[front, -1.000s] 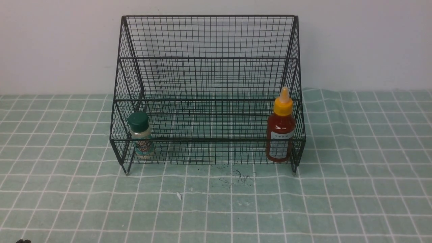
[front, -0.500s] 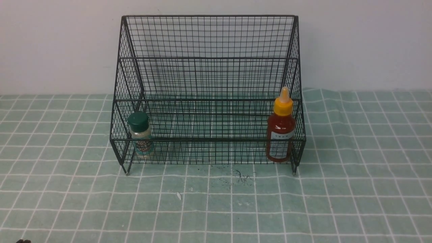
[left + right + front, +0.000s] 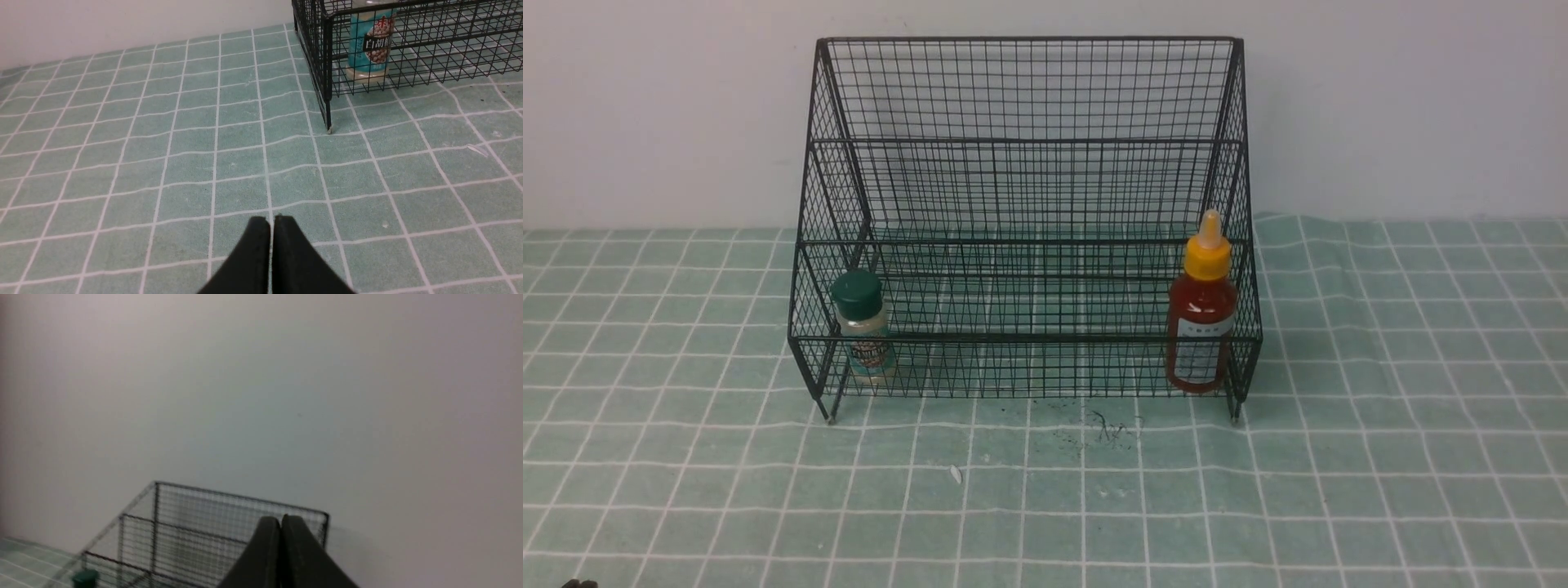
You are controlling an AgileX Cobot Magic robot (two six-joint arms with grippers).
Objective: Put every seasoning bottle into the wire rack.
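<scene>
The black wire rack (image 3: 1025, 90) stands at the back of the table against the wall. The small clear shaker jar (image 3: 863, 327) with green cap stands upright in the rack's front tier at its left end; it also shows in the left wrist view (image 3: 369, 45). The red-brown squeeze bottle (image 3: 1202, 314) with yellow nozzle cap stands upright in the front tier at the right end. My left gripper (image 3: 271, 220) is shut and empty over the cloth, well short of the rack's left front leg. My right gripper (image 3: 281, 519) is shut and empty, raised, with the rack (image 3: 196, 522) beyond it.
A green checked cloth (image 3: 1045, 506) covers the table. A dark scuff mark (image 3: 1107, 426) and a small white fleck (image 3: 956, 473) lie in front of the rack. A plain wall (image 3: 1405, 106) rises right behind the rack.
</scene>
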